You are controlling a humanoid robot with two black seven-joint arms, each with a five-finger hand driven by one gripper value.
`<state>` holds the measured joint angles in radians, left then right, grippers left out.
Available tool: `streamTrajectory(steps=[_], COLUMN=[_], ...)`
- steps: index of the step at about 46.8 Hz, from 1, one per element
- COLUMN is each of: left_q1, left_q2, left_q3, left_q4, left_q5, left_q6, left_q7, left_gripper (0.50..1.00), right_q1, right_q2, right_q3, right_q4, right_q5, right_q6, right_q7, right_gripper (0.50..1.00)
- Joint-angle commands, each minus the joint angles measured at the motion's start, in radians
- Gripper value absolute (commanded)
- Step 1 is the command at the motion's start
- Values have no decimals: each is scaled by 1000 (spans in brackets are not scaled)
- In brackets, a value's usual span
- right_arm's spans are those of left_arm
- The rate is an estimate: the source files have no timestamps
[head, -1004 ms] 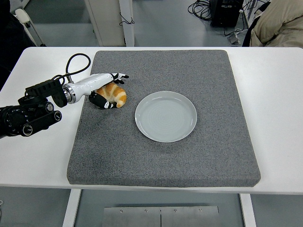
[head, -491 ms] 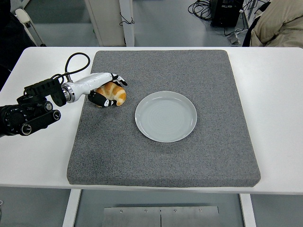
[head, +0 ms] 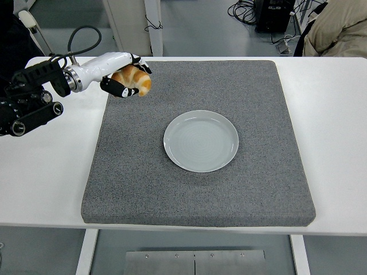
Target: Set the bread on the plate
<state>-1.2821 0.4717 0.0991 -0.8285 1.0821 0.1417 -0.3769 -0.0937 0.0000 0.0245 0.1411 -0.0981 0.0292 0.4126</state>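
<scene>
Left hand [head: 127, 77] up in the upper left of the frame, fingers wrapped around the bread [head: 135, 79], a golden-brown roll that looks clear of the surface, hanging over the far left corner of the grey mat [head: 195, 189]. Dark fingertips curl under and over the loaf, so the grasp looks secure from this angle. Behind it the white forearm runs back to the black arm at the left edge, with a cable looping above it.

Out from there: the plate [head: 200, 141], pale and bare, sits near the middle of the mat, down and to the right of the bread and well apart from it. Nothing lies on it. The mat covers most of the white bench [head: 338, 143], and a person's sleeve [head: 338, 28] shows at the upper right corner, away from the action. No right hand shows anywhere.

So where does the task stand? Pickup looks done, with the bread held in the air. Left to do, by the look of it: carry it down and right across the mat, bring it over the plate, lower it and let go. About halfway, then, with the placing itself not yet begun.
</scene>
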Motion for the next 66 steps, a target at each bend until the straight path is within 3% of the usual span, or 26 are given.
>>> streamTrajectory(steps=[1,7,25,40,66], left_q1=[-46,-109,-184,-292,-276], left_q2=[19,22,16,2,-222], left_q3=[1,-3,-4,-4,-13], left_q4=[0,0,0,0,-38], left_q5=[2,28,30,47,55], left_q6=[-30,-66,-77,-125,-120], left_q7=[-2,-2,6,9,50], left_gripper=[613,611,611,611,613], right_q1=[0,0,0,0,0], right_q2=[0,0,0,0,0], right_q3=[0,0,0,0,0], right_q4=[0,0,0,0,0], right_q5=[0,0,0,0,0], right_q6=[0,0,0,0,0], right_q7=[0,0,0,0,0], right_gripper=[1000,1000,1000,1000,1000])
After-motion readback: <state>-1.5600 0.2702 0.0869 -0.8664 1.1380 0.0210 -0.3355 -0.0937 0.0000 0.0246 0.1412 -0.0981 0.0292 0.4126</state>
